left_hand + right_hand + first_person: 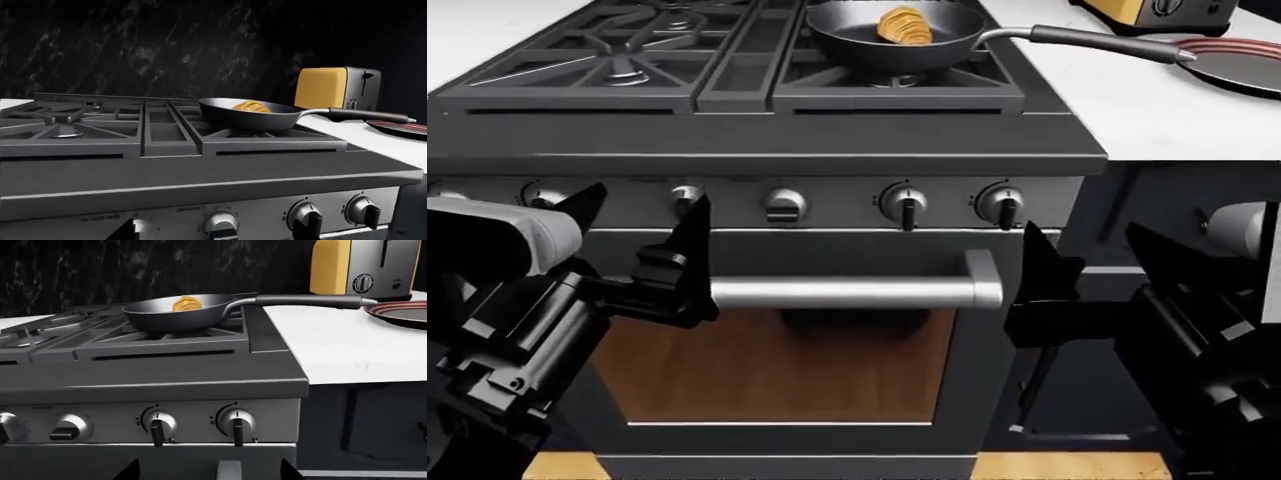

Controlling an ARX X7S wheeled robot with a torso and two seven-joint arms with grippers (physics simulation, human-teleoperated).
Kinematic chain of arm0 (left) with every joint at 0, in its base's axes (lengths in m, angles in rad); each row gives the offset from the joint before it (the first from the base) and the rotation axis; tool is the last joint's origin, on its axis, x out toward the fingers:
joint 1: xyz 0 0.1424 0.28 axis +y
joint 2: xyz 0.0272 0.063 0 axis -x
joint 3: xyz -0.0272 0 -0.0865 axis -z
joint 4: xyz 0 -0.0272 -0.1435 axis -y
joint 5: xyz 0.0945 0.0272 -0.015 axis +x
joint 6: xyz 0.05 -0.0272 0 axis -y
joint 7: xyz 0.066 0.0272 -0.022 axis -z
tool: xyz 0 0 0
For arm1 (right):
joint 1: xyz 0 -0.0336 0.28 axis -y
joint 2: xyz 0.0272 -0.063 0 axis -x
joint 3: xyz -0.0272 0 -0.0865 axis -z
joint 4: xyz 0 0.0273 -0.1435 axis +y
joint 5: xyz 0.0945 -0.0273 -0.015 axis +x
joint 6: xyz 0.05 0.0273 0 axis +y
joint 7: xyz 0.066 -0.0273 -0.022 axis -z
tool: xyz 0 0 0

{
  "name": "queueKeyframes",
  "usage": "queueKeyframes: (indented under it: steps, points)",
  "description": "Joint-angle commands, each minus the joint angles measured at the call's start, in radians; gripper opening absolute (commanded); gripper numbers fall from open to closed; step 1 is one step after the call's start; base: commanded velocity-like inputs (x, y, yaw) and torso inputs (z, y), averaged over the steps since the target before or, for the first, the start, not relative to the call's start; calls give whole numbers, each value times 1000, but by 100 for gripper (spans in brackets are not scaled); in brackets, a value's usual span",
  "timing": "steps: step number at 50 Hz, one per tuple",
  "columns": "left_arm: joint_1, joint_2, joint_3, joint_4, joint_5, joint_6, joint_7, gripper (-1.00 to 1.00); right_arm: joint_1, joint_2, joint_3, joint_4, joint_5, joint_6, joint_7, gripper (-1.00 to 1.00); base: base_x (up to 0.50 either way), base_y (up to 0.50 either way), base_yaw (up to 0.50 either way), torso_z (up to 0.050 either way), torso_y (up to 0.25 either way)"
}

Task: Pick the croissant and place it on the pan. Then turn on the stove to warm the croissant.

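The golden croissant [904,25] lies inside the dark pan [854,42], which sits on the right front grate of the stove [827,150]; its handle points right over the counter. Both also show in the left wrist view, croissant [251,106] in pan [267,120], and in the right wrist view, croissant [187,304] in pan [160,317]. My left gripper [645,205] is open and empty in front of the knob row. The middle knob [785,205] has its grip lying sideways, while the two to its right stand vertical. My right gripper [1084,250] hangs open and empty beside the oven handle [854,292].
A yellow-sided toaster [333,87] stands on the white counter [1174,110] right of the stove. A flat dark plate with red rings [1234,60] lies under the pan handle's tip. The oven door [774,370] is below the knobs. No flame shows on any burner.
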Motion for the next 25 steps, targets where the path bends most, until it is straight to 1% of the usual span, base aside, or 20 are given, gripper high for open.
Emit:
queueKeyframes:
  steps: [1,25]
  points:
    - [4,5,4,-12,9,9,9,100,10,-12,-13,12,-11,24,7,100,0,0,0,-50,0]
    - [11,6,13,-32,27,23,28,100,27,-38,-23,34,-14,44,8,100,0,0,0,-50,0]
